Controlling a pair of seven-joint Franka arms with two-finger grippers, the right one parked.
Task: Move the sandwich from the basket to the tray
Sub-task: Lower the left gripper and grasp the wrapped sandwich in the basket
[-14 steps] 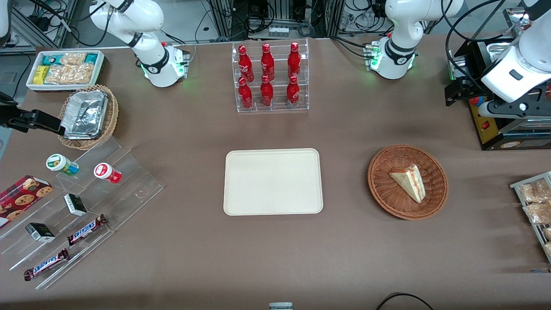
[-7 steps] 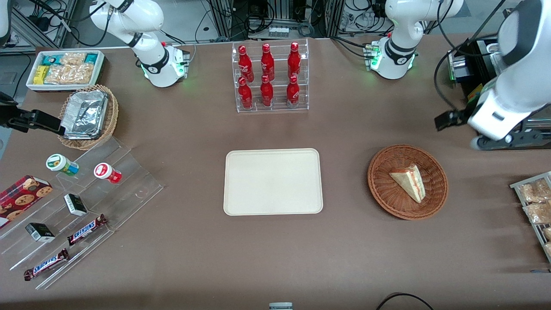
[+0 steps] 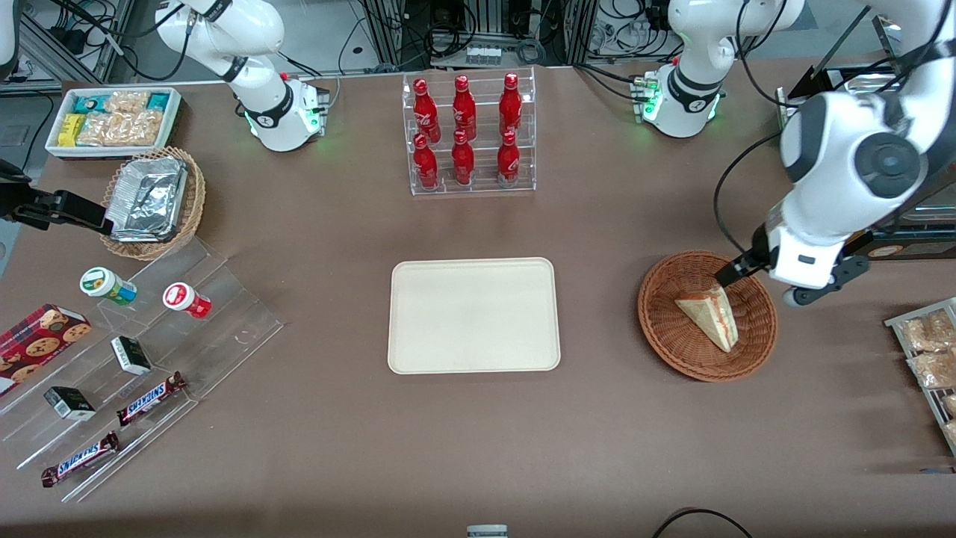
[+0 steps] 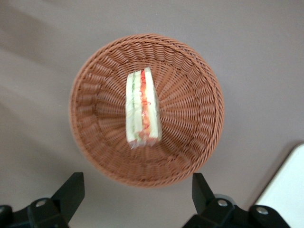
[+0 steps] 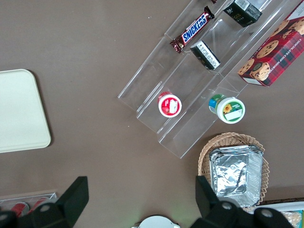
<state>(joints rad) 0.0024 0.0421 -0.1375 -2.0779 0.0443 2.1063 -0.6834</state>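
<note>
The sandwich, a pale wedge with red and orange filling on its cut edge, lies in the round reddish-brown wicker basket. The cream tray lies bare beside the basket, toward the parked arm's end. My left gripper hangs above the basket's rim, on the side farther from the front camera. In the left wrist view the gripper is open wide and empty, its black fingers apart just outside the basket's rim, with the sandwich inside and a tray corner showing.
A clear rack of red bottles stands farther from the front camera than the tray. A rack of snack packets and a dark appliance sit at the working arm's end. Acrylic steps with snacks and a tan foil basket lie toward the parked arm's end.
The left arm has swung in from the table's end by the dark appliance and now hangs over the basket's rim. The sandwich, basket and tray have not moved.
</note>
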